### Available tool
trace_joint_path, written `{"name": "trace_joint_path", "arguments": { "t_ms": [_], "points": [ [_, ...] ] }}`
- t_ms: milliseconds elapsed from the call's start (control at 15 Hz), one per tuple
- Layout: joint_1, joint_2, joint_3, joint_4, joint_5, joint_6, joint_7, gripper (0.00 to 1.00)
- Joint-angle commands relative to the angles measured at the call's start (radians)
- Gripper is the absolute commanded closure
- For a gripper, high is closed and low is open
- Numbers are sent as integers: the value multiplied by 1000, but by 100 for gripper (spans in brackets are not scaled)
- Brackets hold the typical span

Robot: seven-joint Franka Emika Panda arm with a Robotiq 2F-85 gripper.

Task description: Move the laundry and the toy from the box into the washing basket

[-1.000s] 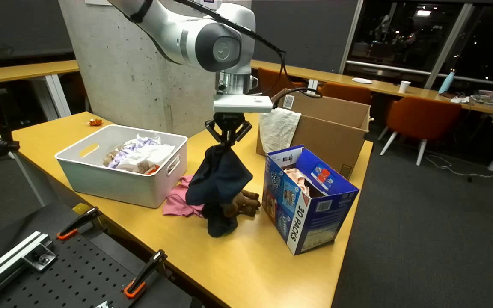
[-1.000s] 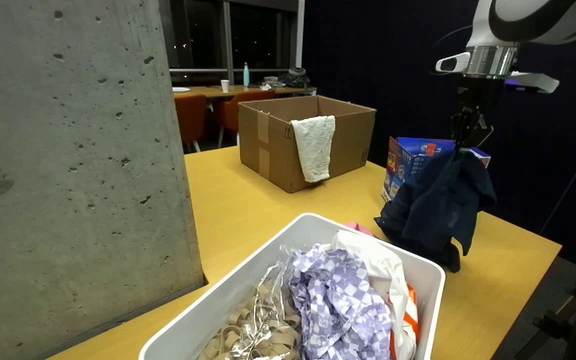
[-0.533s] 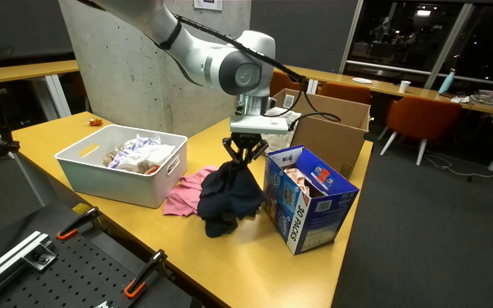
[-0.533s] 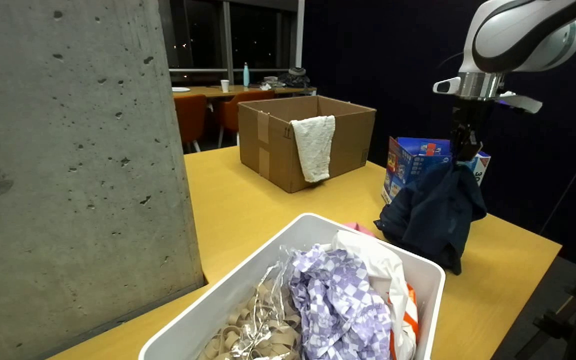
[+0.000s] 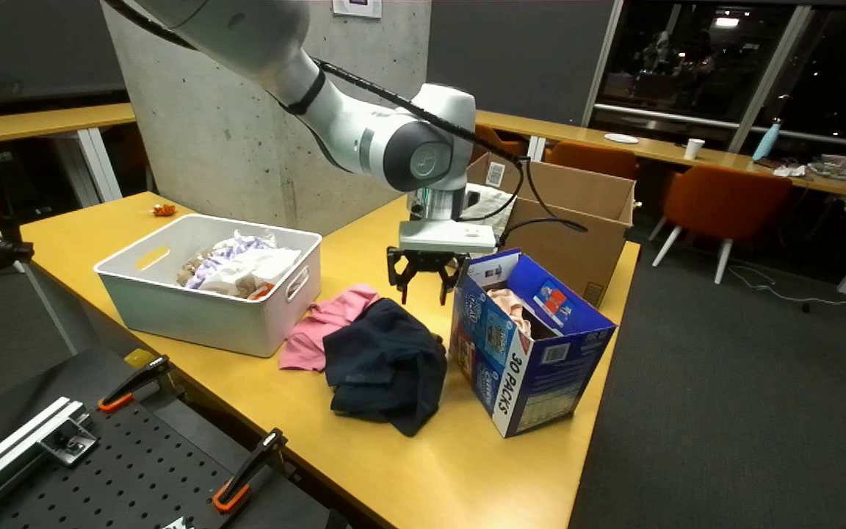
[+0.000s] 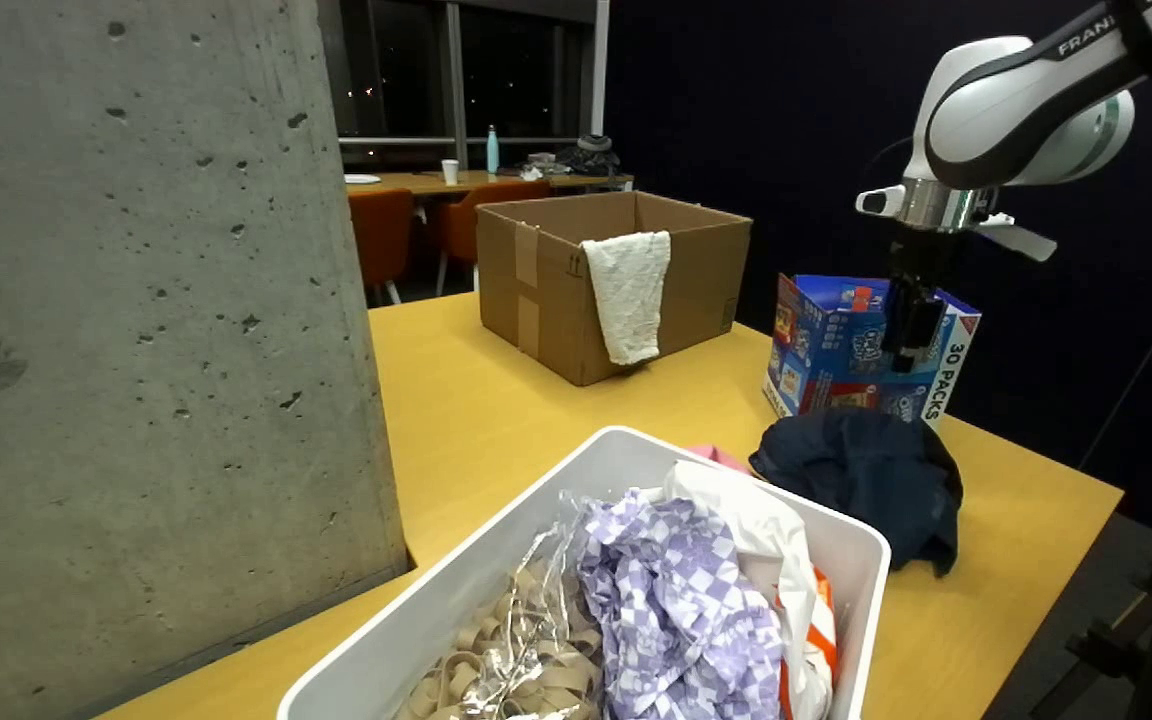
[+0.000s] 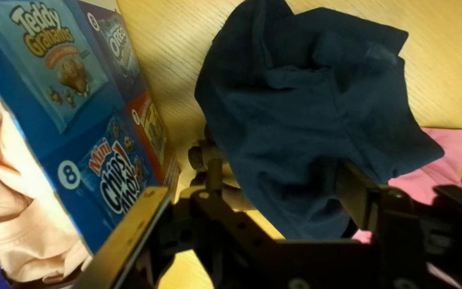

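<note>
A navy blue cloth (image 5: 386, 360) lies rumpled in soft, loose folds on a yellow wood-topped table (image 5: 482, 470), one edge overlapping a pink cloth (image 5: 329, 323) spread just beside a white-grey plastic washing basket (image 5: 203, 316). In the wrist view, a brown object (image 7: 235, 196) juts from beneath the navy fabric, mostly hidden. Close by stands a blue snack carton (image 5: 548, 382) printed "30 PACKS," a peach cloth (image 7: 18, 196) crumpled inside it. The robot's gripper (image 5: 424, 298) hangs near the carton, raised higher than the navy heap, its black jaws standing well apart with nothing in their grasp; in an exterior view, a gap shows between fingertips (image 6: 902, 361) and fabric.
</note>
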Motion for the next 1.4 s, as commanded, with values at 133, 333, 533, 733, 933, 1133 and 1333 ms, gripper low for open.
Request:
{"name": "trace_joint_path", "arguments": {
  "t_ms": [133, 333, 533, 733, 933, 1133, 1333],
  "points": [
    [2, -48, 37, -172, 11, 144, 69, 0],
    [-15, -15, 62, -211, 31, 220, 74, 0],
    [-29, 4, 69, -246, 34, 293, 70, 0],
    [-46, 59, 81, -213, 36, 335, 67, 0],
    [-52, 124, 102, -166, 33, 373, 72, 0],
    [-66, 199, 138, -99, 36, 379, 59, 0],
    [-71, 268, 153, -31, 33, 359, 61, 0]
  ]
}}
